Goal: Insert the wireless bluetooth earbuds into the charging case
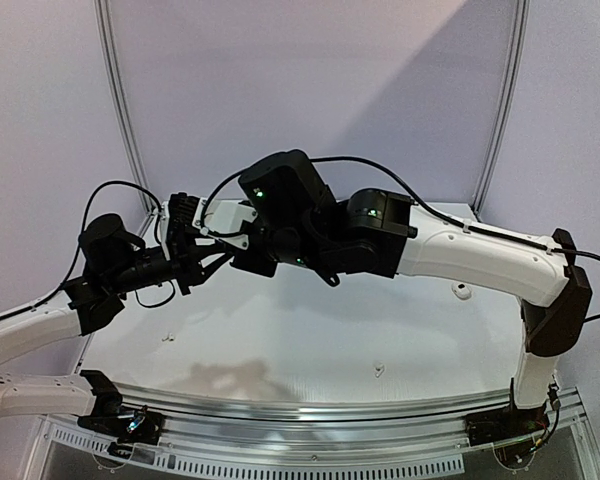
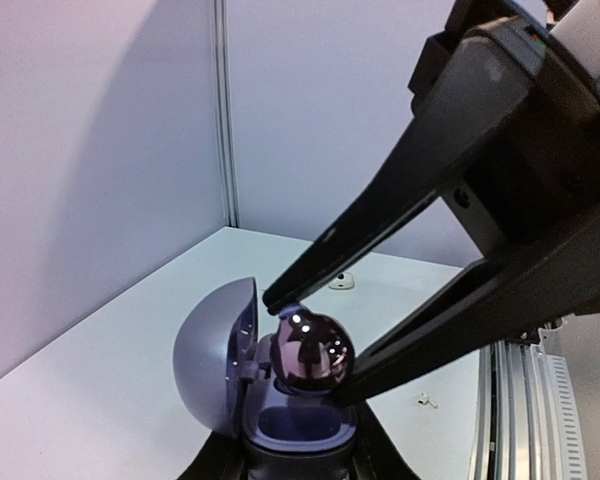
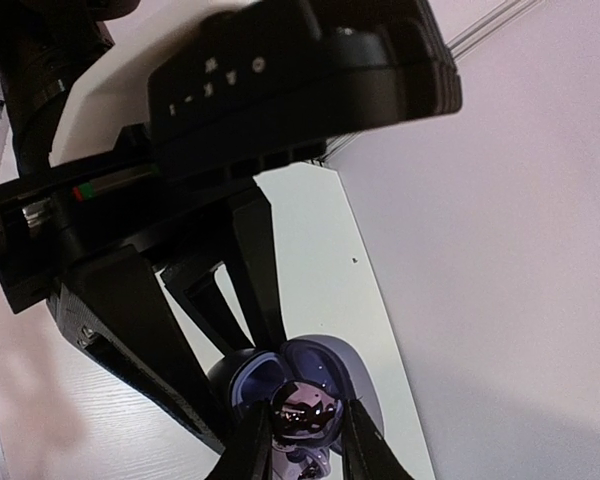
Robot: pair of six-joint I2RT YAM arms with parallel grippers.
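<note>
The lavender charging case (image 2: 280, 420) is held up off the table with its domed lid (image 2: 212, 355) swung open to the left. My left gripper (image 2: 295, 458) is shut on the case's base. A dark, shiny earbud (image 2: 310, 352) hangs just over the case's open cavity, touching or nearly touching its rim, pinched between the long black fingers (image 2: 380, 215) of my right gripper (image 3: 307, 405). The right wrist view shows the same earbud (image 3: 305, 412) between the two fingertips, with the case (image 3: 260, 380) behind it. From above, the left gripper (image 1: 190, 263) (image 1: 213, 260) and right gripper meet over the table's far left.
White partition walls close off the table's back and left, meeting at a corner post (image 2: 225, 110). A metal rail (image 1: 330, 412) runs along the near edge. Small white bits (image 1: 379, 370) (image 2: 342, 281) lie scattered on the white tabletop (image 1: 310, 330).
</note>
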